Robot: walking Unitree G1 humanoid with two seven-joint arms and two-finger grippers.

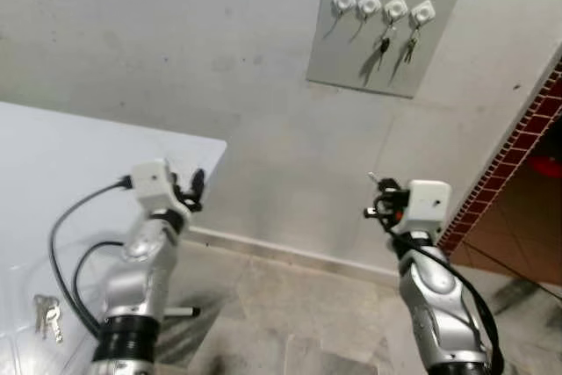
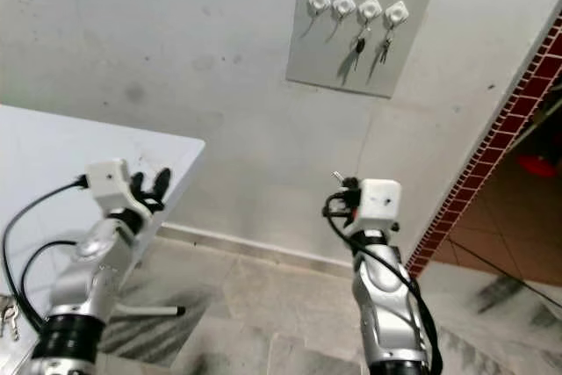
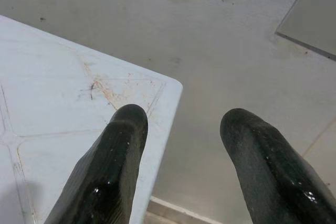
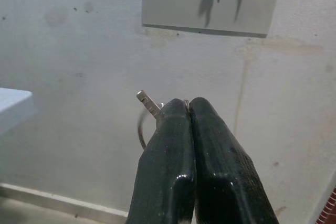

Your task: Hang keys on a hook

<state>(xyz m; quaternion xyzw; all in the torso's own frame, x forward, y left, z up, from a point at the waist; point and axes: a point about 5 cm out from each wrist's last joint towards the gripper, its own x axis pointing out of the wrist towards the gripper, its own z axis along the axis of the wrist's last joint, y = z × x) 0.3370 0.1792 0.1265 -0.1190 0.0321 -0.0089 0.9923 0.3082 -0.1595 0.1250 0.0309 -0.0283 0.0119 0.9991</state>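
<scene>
A grey board (image 1: 386, 24) on the wall carries several white hooks (image 1: 370, 4); the two right ones hold keys (image 1: 384, 44), the two left ones are bare. My right gripper (image 4: 188, 106) is shut on a key ring with a key (image 4: 149, 104), held up well below the board, seen also as right gripper (image 1: 379, 200). My left gripper (image 1: 190, 187) is open with nothing in it, near the corner of the white table (image 1: 53, 164). Another bunch of keys (image 1: 47, 315) lies on the table's near left part.
A tiled floor (image 1: 299, 305) lies below the plain wall. Red brick edging (image 1: 518, 147) of a doorway stands at the right. Black cables (image 1: 70, 252) loop off my left arm over the table.
</scene>
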